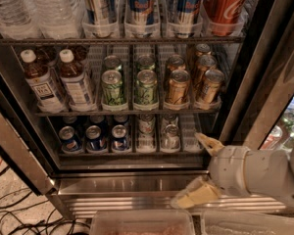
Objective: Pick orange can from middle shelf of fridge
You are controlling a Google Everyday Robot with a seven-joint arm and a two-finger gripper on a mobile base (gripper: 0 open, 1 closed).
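Small orange-gold metal drink can (178, 87) stands at the front of the thin wire middle shelf (137, 112), beside green cans (112, 87). The pale two-finger gripper (190, 169) hangs below-right, well apart, fingers spread, empty.

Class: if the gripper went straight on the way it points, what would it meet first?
Probably the steel sill of the fridge, well below the orange can. The open gripper sits low right, pointing left; depth is unclear.
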